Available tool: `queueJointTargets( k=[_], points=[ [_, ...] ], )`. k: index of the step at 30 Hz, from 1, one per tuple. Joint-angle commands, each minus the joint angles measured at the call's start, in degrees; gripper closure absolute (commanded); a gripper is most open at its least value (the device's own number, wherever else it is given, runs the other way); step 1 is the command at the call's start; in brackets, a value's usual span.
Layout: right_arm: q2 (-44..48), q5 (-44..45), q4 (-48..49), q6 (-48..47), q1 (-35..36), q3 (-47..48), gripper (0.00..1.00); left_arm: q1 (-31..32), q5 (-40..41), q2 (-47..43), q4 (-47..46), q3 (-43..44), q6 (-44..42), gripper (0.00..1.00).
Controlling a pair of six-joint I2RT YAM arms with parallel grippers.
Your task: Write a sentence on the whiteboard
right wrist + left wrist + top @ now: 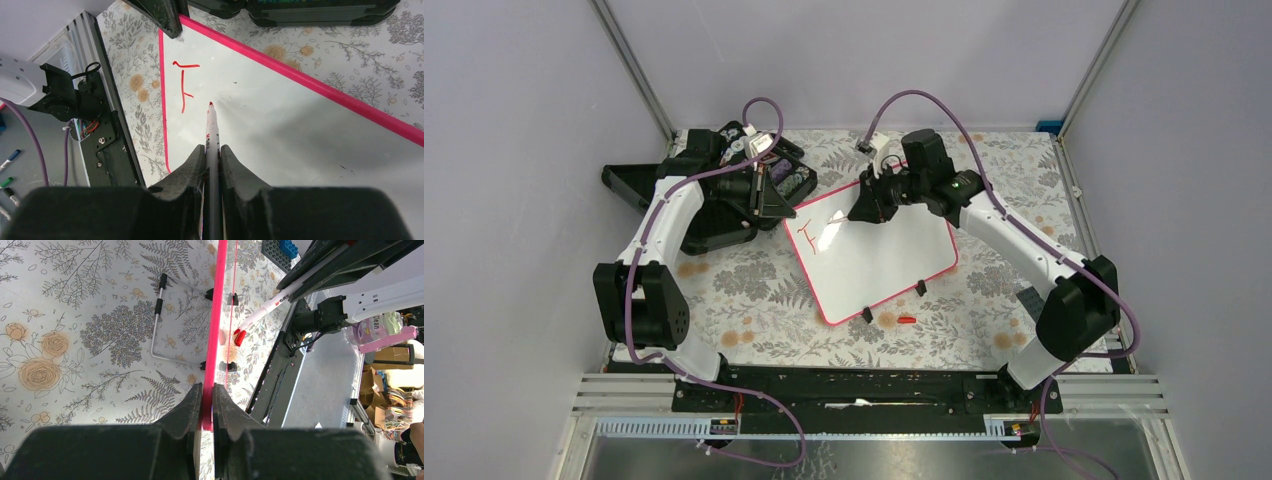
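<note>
While L claw (207, 389) tight on whiteboard (894, 255) rim, R claw (212, 150) tight on marker (212, 125).

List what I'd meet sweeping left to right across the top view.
Black case → red strokes on the whiteboard → right gripper holding the marker → small red cap on the table → blue block at the far right corner.
</note>
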State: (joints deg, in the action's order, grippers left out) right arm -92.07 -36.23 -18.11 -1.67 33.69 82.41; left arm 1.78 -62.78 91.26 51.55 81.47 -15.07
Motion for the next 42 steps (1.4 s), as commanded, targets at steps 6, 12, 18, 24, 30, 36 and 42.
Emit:
queueJointTargets(
  k=[6, 12, 18, 24, 30, 36, 42],
  points=[
    [1.5, -0.4, 1.6, 0.3, 2.0, -1.0, 1.00, 0.0, -0.7, -0.2, -0.4, -0.1, -0.9, 1.00],
    [0.9, 0.4, 1.7, 0.1, 3.2, -0.8, 1.00, 0.0, -0.5, -0.4, -0.4, -0.2, -0.9, 1.00],
    [0.0, 2.5, 1.7, -0.3, 3.8, -0.7, 1.00, 0.0, -0.5, -0.4, -0.4, -0.3, -1.0, 1.00],
    [-0.8, 4.3, 1.8, -0.7, 4.1, -0.8, 1.00, 0.0, -0.5, -0.6, -0.4, -0.5, -1.1, 1.00],
    [-1.6, 5.7, 1.8, -1.1, 4.0, -0.2, 1.00, 0.0, -0.5, -0.5, -0.4, -0.5, -1.0, 1.00],
    [-2.6, 5.9, 1.9, -1.1, 4.3, 0.8, 1.00, 0.0, -0.6, -0.3, -0.4, -0.4, -1.1, 1.00],
    [-3.5, 5.9, 1.8, -1.1, 5.1, 2.0, 1.00, 0.0, -0.6, -0.1, -0.4, -0.3, -1.1, 1.00]
  ],
)
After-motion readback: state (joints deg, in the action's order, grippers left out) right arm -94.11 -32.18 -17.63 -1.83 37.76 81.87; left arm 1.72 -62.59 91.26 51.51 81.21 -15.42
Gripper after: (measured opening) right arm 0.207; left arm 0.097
